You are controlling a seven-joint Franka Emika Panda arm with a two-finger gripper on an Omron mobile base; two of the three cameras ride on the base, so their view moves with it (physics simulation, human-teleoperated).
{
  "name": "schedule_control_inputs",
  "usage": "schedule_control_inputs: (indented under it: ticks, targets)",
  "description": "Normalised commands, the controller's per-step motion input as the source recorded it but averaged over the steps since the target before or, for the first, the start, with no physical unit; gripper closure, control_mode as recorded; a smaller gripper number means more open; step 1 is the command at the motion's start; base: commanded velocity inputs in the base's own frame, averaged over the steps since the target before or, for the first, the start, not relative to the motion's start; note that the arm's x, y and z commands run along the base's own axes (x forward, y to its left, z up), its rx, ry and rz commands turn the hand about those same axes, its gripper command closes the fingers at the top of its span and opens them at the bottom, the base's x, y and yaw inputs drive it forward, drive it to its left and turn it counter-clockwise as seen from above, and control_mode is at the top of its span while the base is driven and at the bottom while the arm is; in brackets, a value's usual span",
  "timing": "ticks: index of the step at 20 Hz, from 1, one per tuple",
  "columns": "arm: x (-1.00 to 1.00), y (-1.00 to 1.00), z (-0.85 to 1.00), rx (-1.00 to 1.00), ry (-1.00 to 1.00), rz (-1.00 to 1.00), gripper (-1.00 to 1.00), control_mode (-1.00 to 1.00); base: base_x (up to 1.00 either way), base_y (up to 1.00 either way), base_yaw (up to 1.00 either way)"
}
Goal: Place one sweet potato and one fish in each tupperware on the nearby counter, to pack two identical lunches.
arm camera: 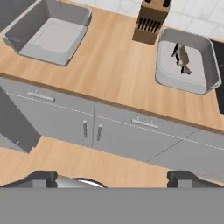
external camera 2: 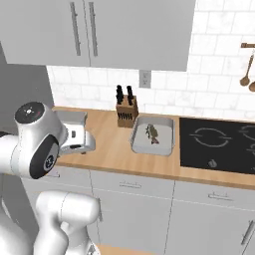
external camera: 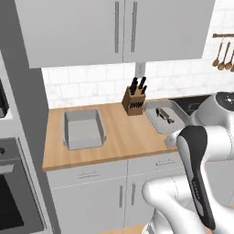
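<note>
Two shallow grey tupperware trays sit well apart on a tan wooden counter (arm camera: 109,74), both beyond the gripper (arm camera: 111,178), which hangs wide open in front of the cabinets. The left tray (arm camera: 50,33) is empty. The right tray (arm camera: 186,61) holds one small dark grey fish (arm camera: 181,57) lying flat near its middle.

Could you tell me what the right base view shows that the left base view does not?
Right base view alone: most of the black cooktop with its burner rings. Left base view alone: the oven front at far left and the whole empty tupperware. Both share the counter, the knife block, and the tupperware holding a fish.
</note>
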Motion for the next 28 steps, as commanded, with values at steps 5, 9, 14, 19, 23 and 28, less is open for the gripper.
schedule_control_inputs:
  ticks: [5,9,14,19,23,28]
  targets:
    - [0.00,0.00,0.00,0.00,0.00,0.00,-1.00,1.00,-1.00,0.92,0.23]
    - [0.00,0.00,0.00,0.00,0.00,0.00,-1.00,1.00,-1.00,0.77,0.24]
    - [0.00,0.00,0.00,0.00,0.00,0.00,-1.00,1.00,-1.00,0.61,0.25]
    - [0.00,0.00,0.00,0.00,0.00,0.00,-1.00,1.00,-1.00,0.86,0.20]
    - [0.00,0.00,0.00,0.00,0.00,0.00,-1.00,1.00,-0.93,0.99,0.08]
    - [0.00,0.00,0.00,0.00,0.00,0.00,-1.00,1.00,-0.75,1.00,0.14]
